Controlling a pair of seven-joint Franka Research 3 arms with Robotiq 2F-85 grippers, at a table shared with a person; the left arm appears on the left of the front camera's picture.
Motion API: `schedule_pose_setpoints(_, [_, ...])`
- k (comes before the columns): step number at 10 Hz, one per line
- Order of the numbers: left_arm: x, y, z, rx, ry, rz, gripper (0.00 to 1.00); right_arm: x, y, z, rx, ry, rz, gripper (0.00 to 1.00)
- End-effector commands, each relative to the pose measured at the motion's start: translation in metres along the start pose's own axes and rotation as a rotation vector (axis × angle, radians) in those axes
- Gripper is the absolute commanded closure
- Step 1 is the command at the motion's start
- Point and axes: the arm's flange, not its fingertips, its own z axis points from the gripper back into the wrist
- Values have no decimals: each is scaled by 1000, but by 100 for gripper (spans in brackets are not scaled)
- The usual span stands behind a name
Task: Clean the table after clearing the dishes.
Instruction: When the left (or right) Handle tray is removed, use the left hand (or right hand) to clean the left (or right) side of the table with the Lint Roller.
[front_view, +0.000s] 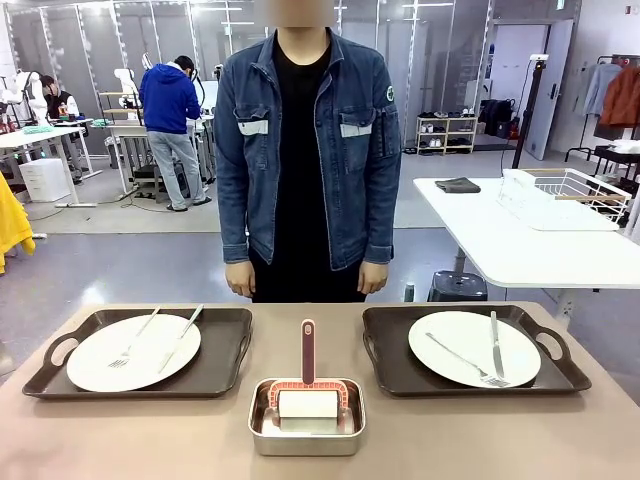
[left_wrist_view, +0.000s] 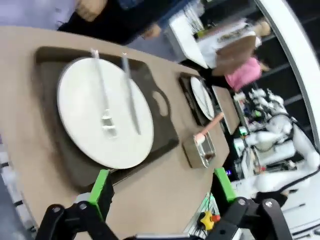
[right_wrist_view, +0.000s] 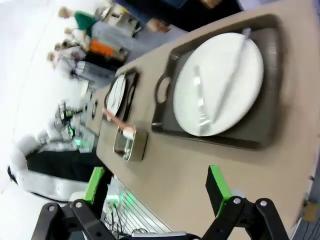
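The tan-brown table (front_view: 150, 440) carries two dark handled trays. The left tray (front_view: 225, 345) holds a white plate (front_view: 133, 352) with a fork and knife across it. On the right tray (front_view: 390, 355) lies a second plate (front_view: 473, 347) with its own fork and knife. In the left wrist view my left gripper (left_wrist_view: 162, 192) hovers open above the table edge, short of a plate (left_wrist_view: 105, 112) on its tray (left_wrist_view: 165, 132). My right gripper (right_wrist_view: 156, 192) is open too, held above the table before the other plate (right_wrist_view: 217, 82) and tray (right_wrist_view: 270, 115).
A small steel pan (front_view: 306, 415) sits front centre between the trays, holding a roller tool with a pink handle (front_view: 307, 350). A person (front_view: 305, 150) stands at the far edge, hands down. A white table (front_view: 520, 240) with a wire basket stands back right.
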Motion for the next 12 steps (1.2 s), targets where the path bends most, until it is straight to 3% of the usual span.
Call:
schedule_pose_setpoints(1, [11,-5,25,51,-63,42,0,5,0,24,-28,-21,-63,0])
schedule_pose_setpoints(4, [22,-12,38,125,-28,105,0,6,-7,39,-110,1,-126,0])
schedule_pose_setpoints(5, [6,-2,44,71,-63,51,0,1,-11,41,-55,-53,-67,0])
schedule_pose_setpoints(12, [6,-2,44,71,-63,51,0,1,-11,41,-55,-53,-67,0])
